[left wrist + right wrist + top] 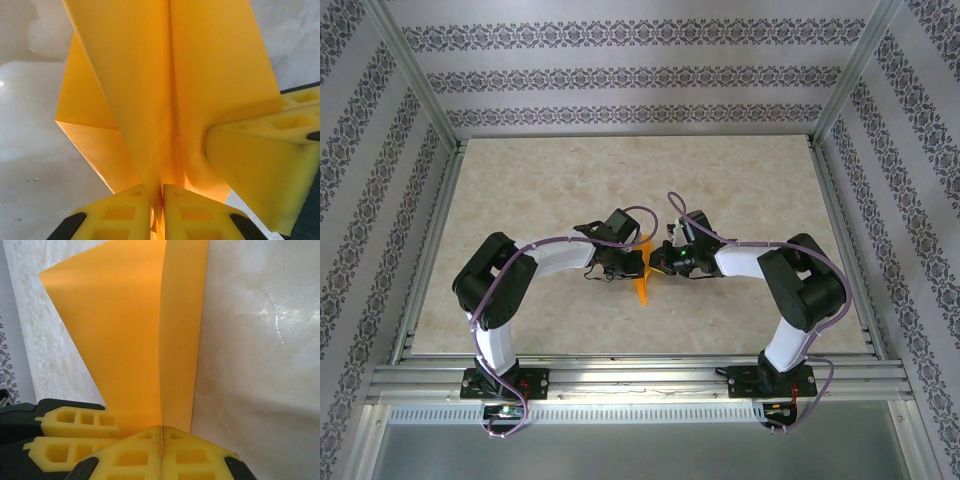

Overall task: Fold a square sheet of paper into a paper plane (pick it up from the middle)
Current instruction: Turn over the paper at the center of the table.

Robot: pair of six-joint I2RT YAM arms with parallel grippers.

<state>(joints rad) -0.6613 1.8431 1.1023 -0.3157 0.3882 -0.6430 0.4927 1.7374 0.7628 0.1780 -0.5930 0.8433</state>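
Left pincer [156, 200] | right pincer [161, 440]: left slightly open around paper plane [145, 85], right clamps it; side by side over table [520, 200]

We look down on a pale, marble-patterned tabletop [520, 200], bounded by aluminium rails [640, 378] along its near edge, with slanting metal posts [415, 75] rising from its far corners. Walls [620, 80] papered in grey bands of dark damask ornament enclose it on three sides. Below the rails we see a perforated white strip [640, 411] and a plain grey panel [640, 450]. Up close, the tabletop shows a soft sheen.
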